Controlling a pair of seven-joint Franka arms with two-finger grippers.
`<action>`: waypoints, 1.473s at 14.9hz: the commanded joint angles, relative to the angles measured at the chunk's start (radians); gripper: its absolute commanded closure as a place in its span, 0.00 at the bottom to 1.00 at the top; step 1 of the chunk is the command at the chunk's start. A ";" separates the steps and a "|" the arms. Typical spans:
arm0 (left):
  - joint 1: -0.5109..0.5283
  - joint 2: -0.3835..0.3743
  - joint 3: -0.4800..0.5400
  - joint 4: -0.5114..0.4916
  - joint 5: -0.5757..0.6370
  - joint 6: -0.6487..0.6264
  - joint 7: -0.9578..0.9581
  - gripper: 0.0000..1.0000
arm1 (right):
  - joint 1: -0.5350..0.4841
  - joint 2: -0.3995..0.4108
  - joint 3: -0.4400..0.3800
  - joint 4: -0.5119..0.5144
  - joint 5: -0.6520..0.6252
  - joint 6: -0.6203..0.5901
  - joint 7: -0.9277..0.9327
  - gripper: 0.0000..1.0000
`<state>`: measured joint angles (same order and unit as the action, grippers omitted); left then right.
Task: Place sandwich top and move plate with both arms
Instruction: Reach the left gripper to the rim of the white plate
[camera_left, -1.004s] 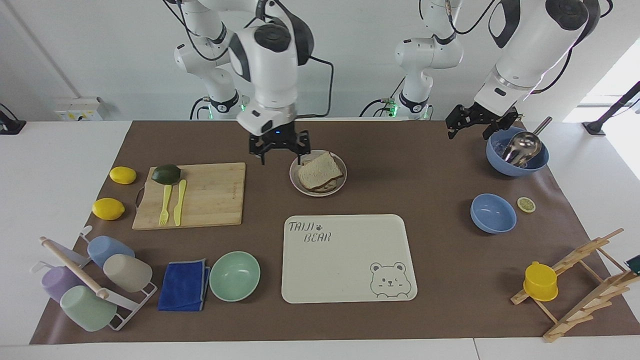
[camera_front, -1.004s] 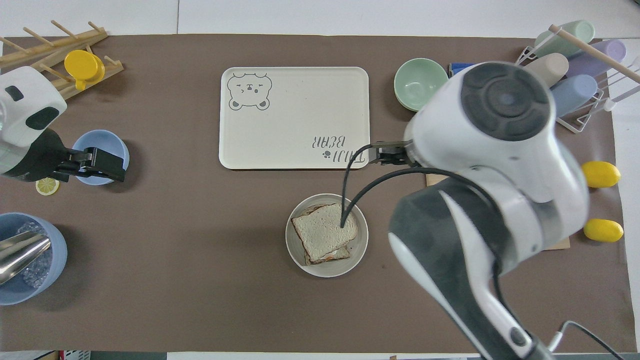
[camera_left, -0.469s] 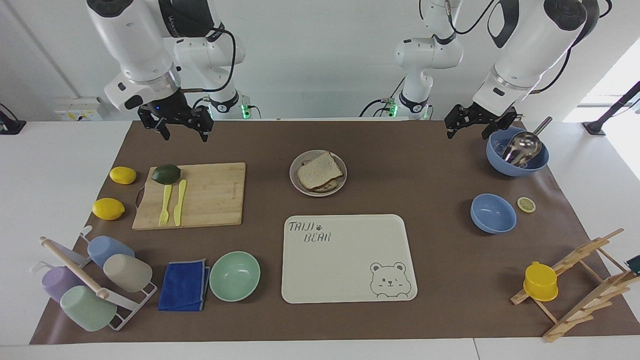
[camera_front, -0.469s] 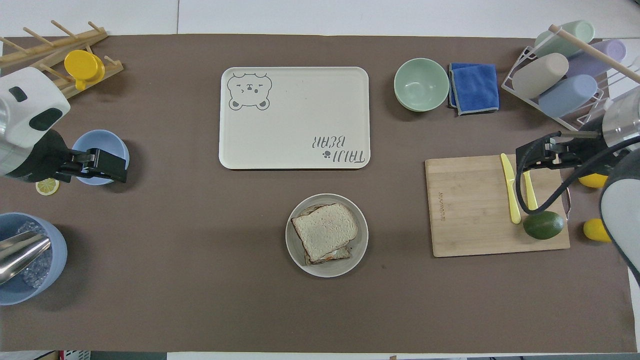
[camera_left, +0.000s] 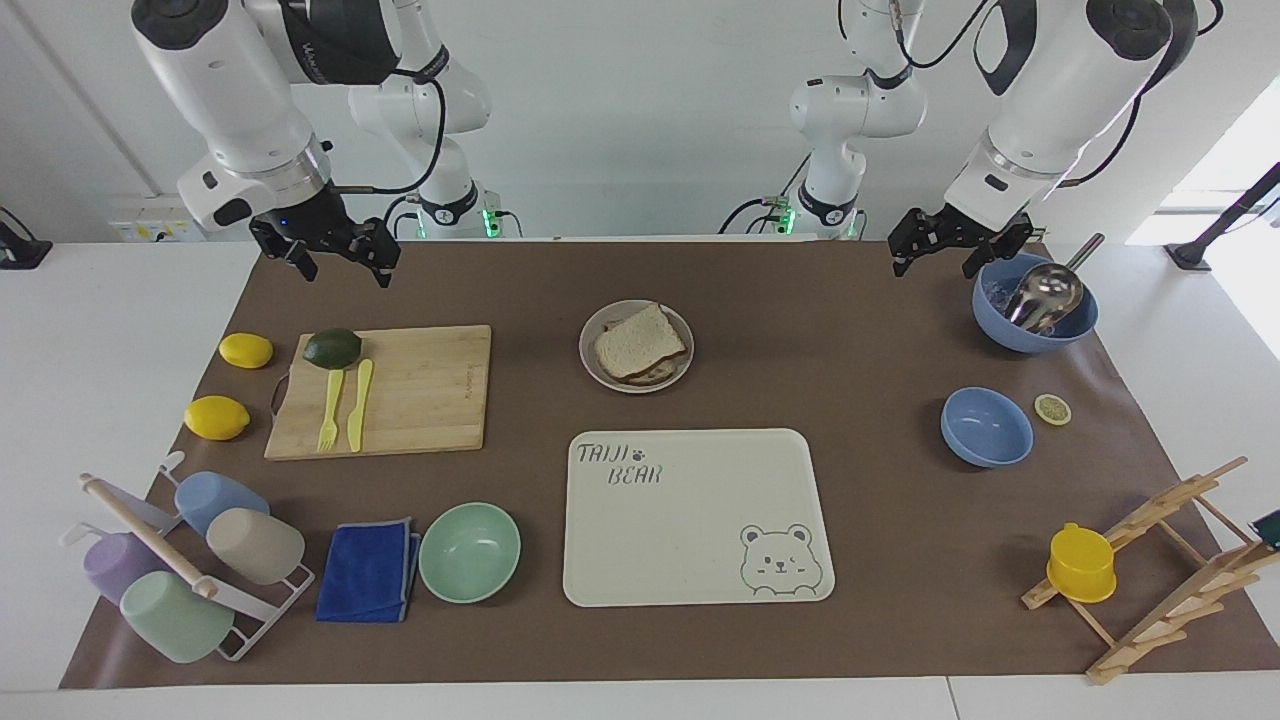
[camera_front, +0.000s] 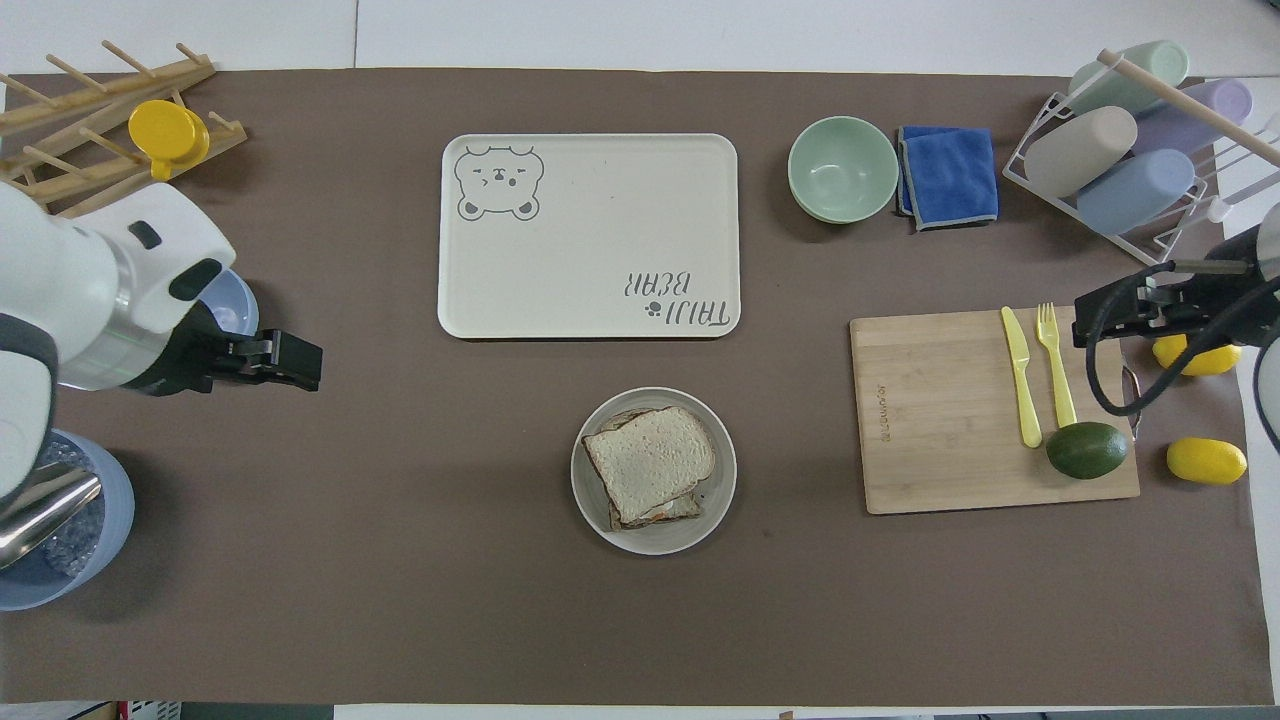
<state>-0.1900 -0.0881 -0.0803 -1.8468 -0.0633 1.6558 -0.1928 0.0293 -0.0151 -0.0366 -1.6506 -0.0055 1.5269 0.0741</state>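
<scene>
Both tools ride high and empty in the facing view: right tool (camera_left: 328, 256) up over the mat's edge by the cutting board (camera_left: 385, 391), fingers spread wide; left tool (camera_left: 947, 246) hanging beside the big blue bowl (camera_left: 1030, 325) with the metal scoop, fingers spread wide too. Between them sits the plate (camera_left: 590, 368), and the sandwich top (camera_left: 638, 340) lies on the stack, a bit askew, lower bread peeking out underneath. Top-slice step looks done to me; the plate move is what's left.

How will it handle? Bread is soft and light, loose on the stack, so any tilt could slide it. That plate looks stiff and smooth with a shallow raised rim, so I'd pinch the rim at two ends, one toward each arm, and keep it level.

Switching to the overhead view: plate (camera_front: 590, 500) sits mid-table, nearer the robots than the bear tray (camera_front: 590, 235), with bare brown mat all round it. Sandwich top (camera_front: 650, 462) covers most of the plate, though rim shows clear on both arm sides. Left tool (camera_front: 285, 360) is over open mat near the small blue bowl (camera_front: 235, 305); right tool (camera_front: 1105, 318) is over the cutting board's end by the lemon (camera_front: 1190, 358), though its fingertips are hard to make out here. Wide lanes run in from both ends.
</scene>
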 joint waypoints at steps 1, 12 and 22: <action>-0.100 -0.048 0.007 -0.185 -0.027 0.172 -0.141 0.00 | -0.002 -0.016 0.001 0.000 0.007 -0.022 -0.043 0.00; -0.302 0.040 0.007 -0.491 -0.217 0.597 -0.205 0.04 | 0.009 0.000 0.006 0.037 -0.024 -0.028 -0.132 0.00; -0.384 0.114 0.007 -0.503 -0.368 0.694 -0.215 0.20 | 0.011 -0.019 -0.025 0.028 -0.014 -0.071 -0.123 0.00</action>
<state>-0.5468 0.0329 -0.0880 -2.3327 -0.3911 2.3232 -0.3995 0.0459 -0.0258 -0.0505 -1.6298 -0.0182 1.4743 -0.0327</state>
